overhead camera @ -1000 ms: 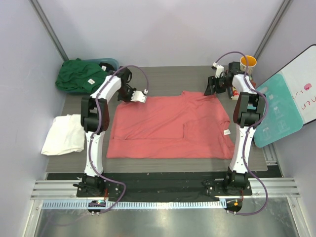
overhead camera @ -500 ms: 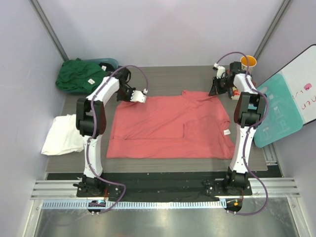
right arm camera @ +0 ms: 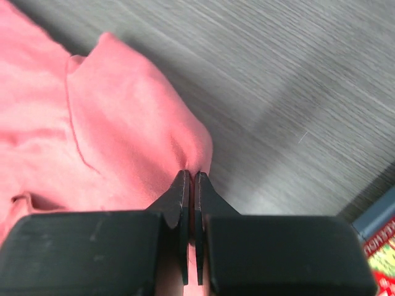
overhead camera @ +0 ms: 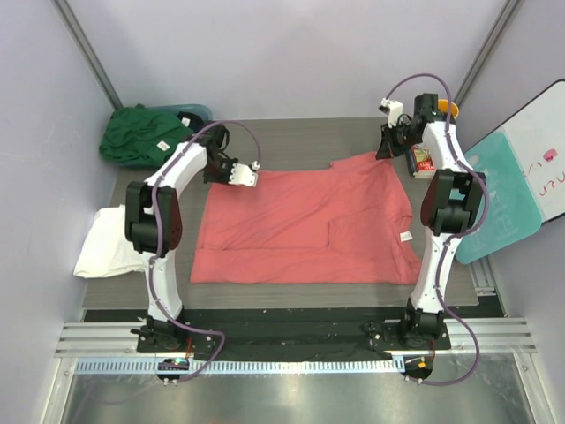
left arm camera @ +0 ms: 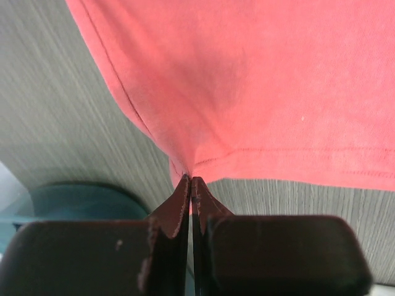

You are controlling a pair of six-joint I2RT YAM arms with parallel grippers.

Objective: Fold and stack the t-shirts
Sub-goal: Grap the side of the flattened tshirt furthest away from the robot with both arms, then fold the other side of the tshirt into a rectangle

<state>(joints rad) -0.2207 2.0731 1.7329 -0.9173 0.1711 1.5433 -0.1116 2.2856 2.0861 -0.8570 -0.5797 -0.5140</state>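
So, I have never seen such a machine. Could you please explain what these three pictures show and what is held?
The machine is two robot arms fixed at the near edge of a table. The wide picture comes from a camera above and behind them. The other two come from cameras on the wrists, so the dark fingers show at the bottom. On the table a red shirt lies spread out. A white shirt lies at the left edge, and a green shirt is heaped over a teal tub in the far left corner. The left gripper and the right gripper are both shut, each pinching a far corner of the red shirt.
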